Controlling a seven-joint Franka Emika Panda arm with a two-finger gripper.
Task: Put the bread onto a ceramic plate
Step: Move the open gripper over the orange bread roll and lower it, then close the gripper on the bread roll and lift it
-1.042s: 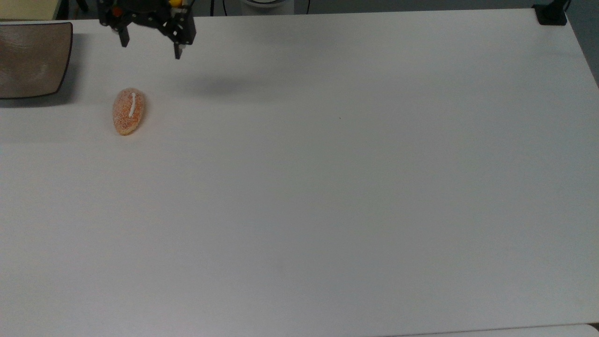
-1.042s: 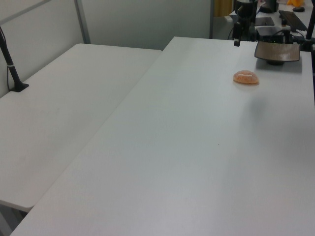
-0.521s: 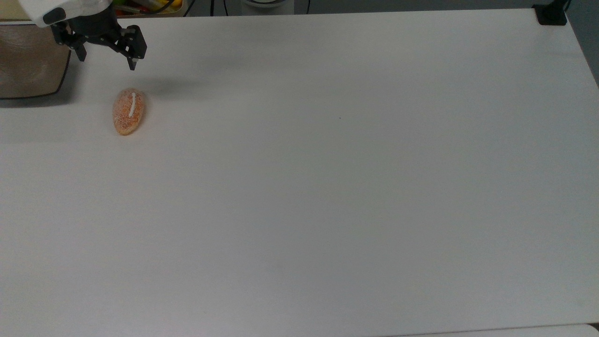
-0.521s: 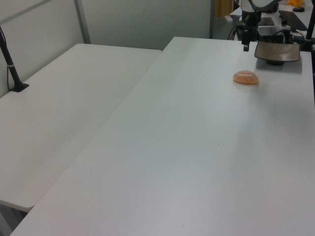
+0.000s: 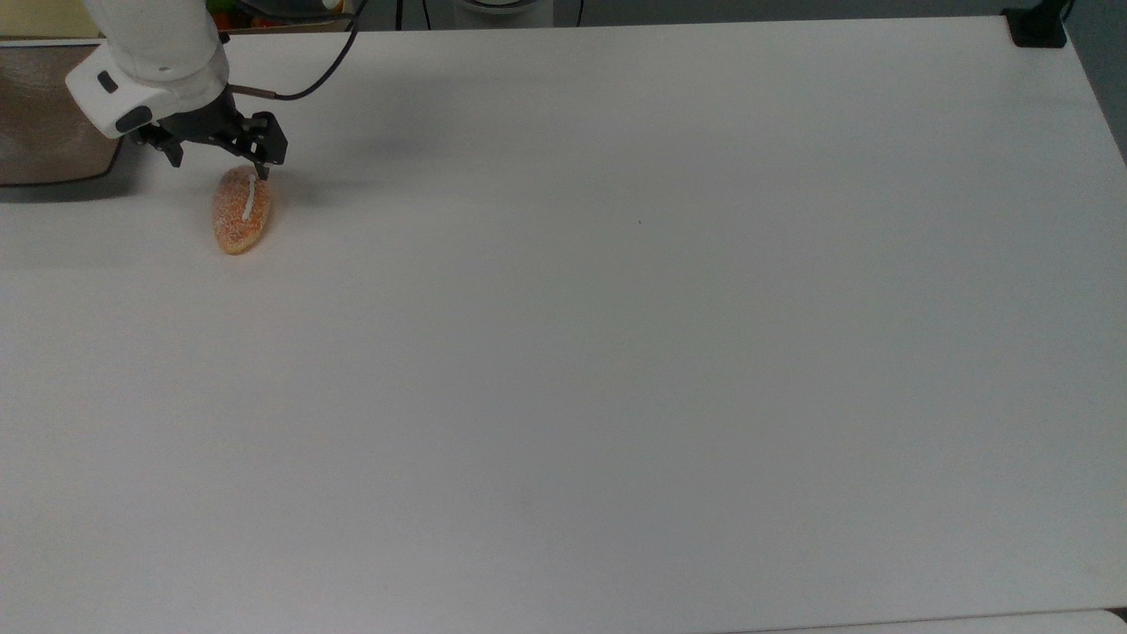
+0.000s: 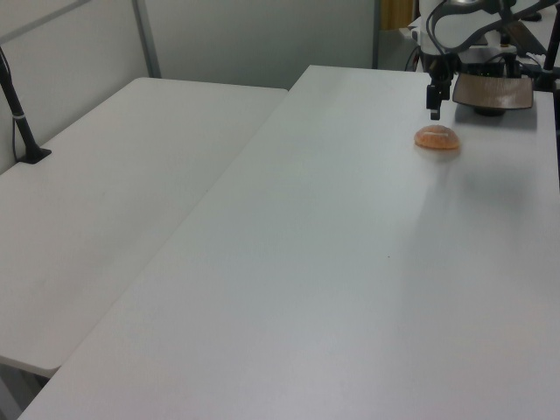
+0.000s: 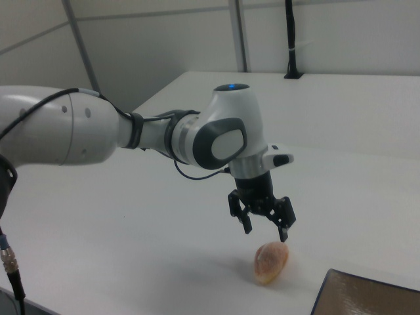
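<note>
The bread (image 5: 241, 211), a small oval orange bun with a speckled top and a short white stripe, lies on the white table (image 5: 616, 335) near the top view's left. My gripper (image 5: 220, 167) hangs open just above the bun's far end, and nothing is between its fingers. In the right view the gripper (image 7: 266, 233) hovers a little over the bread (image 7: 270, 261), one fingertip close to its top. The ceramic plate (image 5: 35, 132), brown-grey with a dark rim, sits at the top view's left edge, apart from the bun. In the left view the plate (image 6: 492, 90) stands behind the bread (image 6: 437, 137).
The white arm (image 7: 98, 134) reaches in from the right view's left. A black post base (image 5: 1037, 26) stands on the table's corner at the top view's upper right. A second white table (image 6: 105, 201) adjoins on the left view's left.
The open gripper has come from the table's back edge toward the bread and lowered, and now hangs just over the bun. Bread and plate have not moved.
</note>
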